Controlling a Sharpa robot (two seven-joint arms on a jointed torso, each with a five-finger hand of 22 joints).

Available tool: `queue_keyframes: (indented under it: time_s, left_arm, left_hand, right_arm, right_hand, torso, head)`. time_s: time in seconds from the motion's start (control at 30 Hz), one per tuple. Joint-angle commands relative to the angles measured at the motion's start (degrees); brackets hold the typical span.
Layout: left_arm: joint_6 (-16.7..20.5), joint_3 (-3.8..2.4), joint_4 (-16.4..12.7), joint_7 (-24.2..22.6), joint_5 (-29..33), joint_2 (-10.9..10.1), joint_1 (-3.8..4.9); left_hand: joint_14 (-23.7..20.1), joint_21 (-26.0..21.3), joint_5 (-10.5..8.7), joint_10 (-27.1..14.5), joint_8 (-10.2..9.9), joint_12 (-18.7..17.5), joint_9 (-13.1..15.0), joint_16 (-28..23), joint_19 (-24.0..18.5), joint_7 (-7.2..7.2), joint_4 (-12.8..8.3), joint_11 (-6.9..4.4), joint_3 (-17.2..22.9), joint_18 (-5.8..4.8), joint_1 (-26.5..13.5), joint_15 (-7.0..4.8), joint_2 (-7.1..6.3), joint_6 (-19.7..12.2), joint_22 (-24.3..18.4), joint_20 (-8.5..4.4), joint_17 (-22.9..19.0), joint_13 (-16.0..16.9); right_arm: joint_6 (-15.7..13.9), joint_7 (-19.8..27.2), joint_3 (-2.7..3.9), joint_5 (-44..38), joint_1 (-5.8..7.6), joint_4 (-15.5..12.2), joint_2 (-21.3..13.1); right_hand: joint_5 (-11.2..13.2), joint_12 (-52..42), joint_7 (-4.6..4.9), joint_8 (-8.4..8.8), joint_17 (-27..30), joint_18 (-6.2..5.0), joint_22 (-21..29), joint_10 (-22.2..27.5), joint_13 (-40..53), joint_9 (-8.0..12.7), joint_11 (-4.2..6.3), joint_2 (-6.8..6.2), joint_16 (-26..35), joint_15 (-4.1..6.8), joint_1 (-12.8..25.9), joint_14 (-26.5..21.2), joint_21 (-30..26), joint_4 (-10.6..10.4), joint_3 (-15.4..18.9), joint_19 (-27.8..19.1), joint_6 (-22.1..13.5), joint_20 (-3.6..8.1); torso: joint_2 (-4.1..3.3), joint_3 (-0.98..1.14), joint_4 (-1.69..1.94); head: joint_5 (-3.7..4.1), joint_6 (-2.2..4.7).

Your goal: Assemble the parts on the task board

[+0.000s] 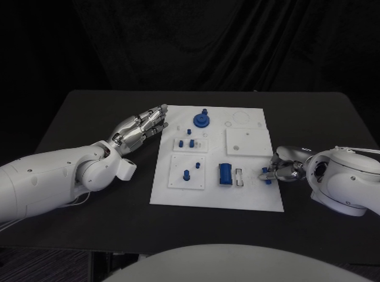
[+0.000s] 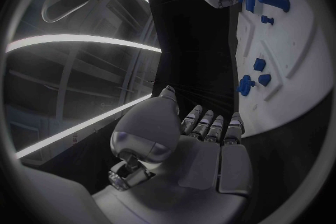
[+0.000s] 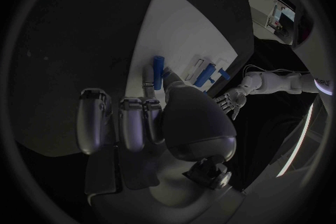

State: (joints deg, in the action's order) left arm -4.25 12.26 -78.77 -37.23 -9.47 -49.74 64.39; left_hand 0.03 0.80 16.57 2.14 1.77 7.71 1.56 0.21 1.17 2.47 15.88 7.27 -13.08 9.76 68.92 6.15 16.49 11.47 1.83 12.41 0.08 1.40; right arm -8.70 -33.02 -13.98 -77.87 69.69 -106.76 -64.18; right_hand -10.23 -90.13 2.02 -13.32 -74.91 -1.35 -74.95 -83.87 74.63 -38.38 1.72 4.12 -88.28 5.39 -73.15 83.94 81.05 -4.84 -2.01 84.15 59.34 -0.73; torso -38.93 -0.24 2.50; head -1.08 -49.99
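Task board [image 1: 249,197], a white plate, lay in the middle of the black tabletop [image 1: 88,111] between the two robot hands. The right robot hand [image 1: 285,166] hovered at the board's edge and pinched a small blue part [image 1: 267,174] between thumb and fingers, its other fingers curled in; a blue cylinder [image 1: 226,174] lay in a recess just beside that pinched part. The left robot hand [image 1: 142,130] hovered at the board's opposite edge, fingers extended and apart, holding nothing. Near its fingertips [image 2: 212,125] stood a round blue part [image 1: 202,120] and several blue pegs [image 1: 186,143].
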Motion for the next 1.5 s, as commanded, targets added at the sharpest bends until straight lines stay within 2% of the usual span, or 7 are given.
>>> queue_keyframes:
  time_s: [0.03,0.37,0.63,0.83,1.0,1.1,1.5]
  left_arm:
    - [-0.83,-0.05,-0.1,-0.48,-0.06,-0.02,-0.14]
    - [-0.89,-0.05,-0.04,-0.36,-0.06,0.1,-0.16]
    - [-0.88,-0.05,0.0,-0.3,-0.06,0.14,-0.17]
    - [-0.93,-0.05,0.04,-0.23,-0.06,0.29,-0.17]
    - [-0.95,-0.05,0.07,-0.17,-0.06,0.38,-0.17]
    - [-0.95,-0.05,0.08,-0.13,-0.06,0.39,-0.17]
    - [-1.1,-0.05,0.14,-0.02,-0.06,0.53,-0.17]
  left_hand:
    - [-0.03,0.19,0.38,0.09,0.09,0.36,0.07,-0.21,-0.01,-0.09,0.04,0.5,0.37,0.47,0.66,0.57,-0.01,-0.29,0.05,0.53,-0.08,0.08]
    - [-0.03,0.2,0.39,0.17,0.08,0.54,0.06,-0.21,0.0,-0.13,0.03,0.59,0.39,0.46,0.68,0.62,-0.01,-0.35,0.05,0.55,-0.08,0.1]
    - [-0.03,0.2,0.4,0.22,0.08,0.64,0.06,-0.21,0.0,-0.16,0.03,0.66,0.41,0.45,0.7,0.66,-0.01,-0.32,0.06,0.57,-0.08,0.12]
    - [-0.03,0.19,0.42,0.26,0.09,0.72,0.08,-0.21,-0.01,-0.18,0.03,0.72,0.43,0.44,0.72,0.7,-0.02,-0.24,0.04,0.6,-0.08,0.13]
    - [-0.03,0.19,0.42,0.26,0.09,0.72,0.08,-0.21,-0.01,-0.18,0.03,0.72,0.43,0.44,0.72,0.7,-0.02,-0.24,0.04,0.6,-0.08,0.13]
    - [-0.03,0.19,0.42,0.26,0.09,0.72,0.08,-0.21,-0.01,-0.18,0.03,0.72,0.43,0.44,0.72,0.7,-0.02,-0.24,0.04,0.6,-0.08,0.13]
    - [-0.03,0.2,0.47,0.28,0.11,0.76,0.09,-0.21,0.0,-0.14,0.01,0.76,0.46,0.42,0.75,0.75,-0.03,-0.2,0.05,0.62,-0.08,0.13]
  right_arm:
    - [-3.39,2.07,-0.24,6.79,-0.31,-0.92,-0.38]
    - [-4.25,4.45,-0.21,16.55,0.66,-2.71,-0.73]
    - [-3.63,5.29,-0.19,22.71,1.0,-1.98,0.88]
    - [-3.38,4.76,-0.18,24.04,1.11,-0.85,2.67]
    - [-2.85,3.43,-0.18,24.42,1.14,0.3,3.91]
    - [-2.81,3.03,-0.18,24.51,1.14,0.86,4.44]
    - [-2.58,2.39,-0.18,24.63,1.15,2.17,5.89]
  right_hand:
    - [-0.01,0.13,0.0,-0.41,-11.65,-0.76,-12.27,-6.13,15.37,0.35,0.14,-0.67,-0.11,0.09,1.9,5.36,0.27,8.17,-9.37,1.99,0.29,-0.22]
    - [0.09,0.13,-0.04,-0.72,-11.97,-0.67,-12.39,-6.13,15.37,0.44,0.19,-1.94,-0.28,0.01,4.47,5.43,0.65,8.96,-12.86,2.16,0.51,-0.31]
    - [0.12,0.13,-0.02,-0.83,-12.01,-0.66,-12.41,-6.13,15.37,0.44,0.2,-2.26,-0.3,-0.03,5.53,5.44,0.74,8.94,-13.8,2.2,0.52,-0.34]
    - [0.15,0.13,0.03,-0.87,-11.9,-0.69,-12.37,-6.13,15.37,0.45,0.16,-2.4,-0.26,-0.08,6.34,5.42,0.63,8.77,-14.36,2.14,0.44,-0.38]
    - [0.2,0.13,0.11,-0.98,-11.79,-0.71,-12.34,-6.13,15.37,0.43,0.1,-2.7,-0.21,-0.15,7.77,5.39,0.52,8.27,-14.94,2.09,0.42,-0.44]
    - [0.2,0.13,0.1,-1.01,-11.63,-1.53,-11.24,-6.13,15.37,0.43,0.09,-2.78,-0.14,-0.17,8.06,5.36,-2.85,8.18,-15.09,0.57,0.42,-0.46]
    - [0.28,0.13,0.27,-1.15,-11.54,-1.6,-11.09,-6.13,15.37,0.43,-0.03,-3.42,-0.11,-0.29,10.58,5.34,-3.32,6.94,-15.77,0.34,0.25,-0.59]
  torso:
    - [-0.02,-0.01,0.0]
    - [-0.02,0.02,-0.01]
    - [-0.02,-0.05,0.02]
    - [-0.03,-0.04,0.16]
    - [-0.05,-0.05,0.16]
    - [-0.05,-0.05,0.14]
    - [-0.03,-0.15,0.13]
  head:
    - [0.01,-0.01]
    - [0.08,-0.01]
    - [0.12,-0.01]
    - [0.29,-0.01]
    - [0.22,-0.01]
    - [0.24,-0.01]
    - [0.23,-0.01]
